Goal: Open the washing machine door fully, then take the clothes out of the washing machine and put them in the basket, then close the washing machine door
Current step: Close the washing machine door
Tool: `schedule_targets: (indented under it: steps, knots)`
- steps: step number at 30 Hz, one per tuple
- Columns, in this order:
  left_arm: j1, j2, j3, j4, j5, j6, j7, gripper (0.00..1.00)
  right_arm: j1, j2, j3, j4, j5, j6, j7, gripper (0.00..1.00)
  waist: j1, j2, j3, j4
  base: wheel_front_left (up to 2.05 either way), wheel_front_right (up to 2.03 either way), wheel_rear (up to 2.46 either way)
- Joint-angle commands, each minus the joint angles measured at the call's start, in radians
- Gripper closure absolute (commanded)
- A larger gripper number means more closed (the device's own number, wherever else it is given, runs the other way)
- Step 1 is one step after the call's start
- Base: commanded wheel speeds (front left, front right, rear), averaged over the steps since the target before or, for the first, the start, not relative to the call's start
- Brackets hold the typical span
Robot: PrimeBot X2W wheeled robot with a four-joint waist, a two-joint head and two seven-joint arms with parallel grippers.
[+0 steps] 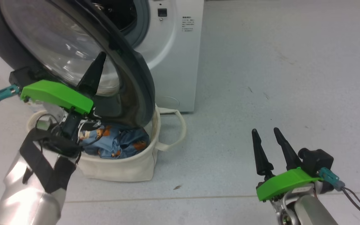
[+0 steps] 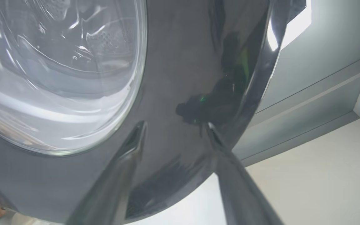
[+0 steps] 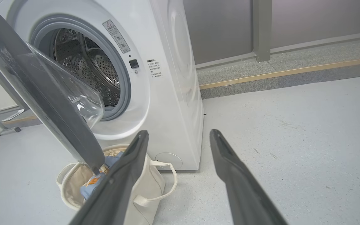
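Left claw (image 2: 173,126) part open, tips at door (image 2: 173,62) black rim, no grip. Right claw (image 1: 265,130) wide open, empty.

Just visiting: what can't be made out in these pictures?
- Head view: the washing machine door hides most of the drum; any leftover laundry cannot be seen.
- Right wrist view: its glass covers the drum's lower part.
- Head view: door and left arm cover part of the basket and the clothes in it.
- Head view: the washing machine's printed label is too small to read.
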Motion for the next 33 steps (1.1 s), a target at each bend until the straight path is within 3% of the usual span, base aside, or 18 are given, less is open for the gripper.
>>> schedule_targets:
  steps: [1, 9, 15, 24, 33]
  knots:
    - [-0.027, 0.055, 0.019, -0.024, 0.022, -0.007, -0.027, 0.0, -0.026, 0.002, 0.017, -0.03, -0.01, 0.001, -0.012, 0.0, 0.0, -0.0001, -0.018, 0.012, 0.0, 0.0, 0.0]
    - [0.024, 0.175, -0.088, 0.001, 0.238, -0.007, -0.229, 0.0, -0.013, -0.009, -0.001, -0.043, -0.011, 0.001, -0.012, 0.0, 0.0, -0.0001, -0.06, 0.058, 0.0, 0.0, 0.0]
    - [0.09, 0.248, -0.11, 0.008, 0.328, -0.002, -0.324, 0.0, 0.0, -0.008, -0.004, -0.04, -0.011, 0.001, -0.012, 0.0, 0.0, -0.0001, -0.082, 0.086, 0.0, 0.0, 0.0]
    - [0.281, 0.359, -0.085, -0.057, 0.437, 0.087, -0.387, 0.0, 0.02, 0.0, -0.005, -0.039, -0.006, 0.001, -0.012, 0.0, 0.0, -0.0001, -0.119, 0.124, 0.0, 0.0, 0.0]
    - [0.465, 0.404, 0.021, -0.148, 0.464, 0.156, -0.395, 0.0, 0.03, 0.005, 0.006, -0.041, -0.003, 0.001, -0.012, 0.0, 0.0, -0.0001, -0.138, 0.13, 0.0, 0.0, 0.0]
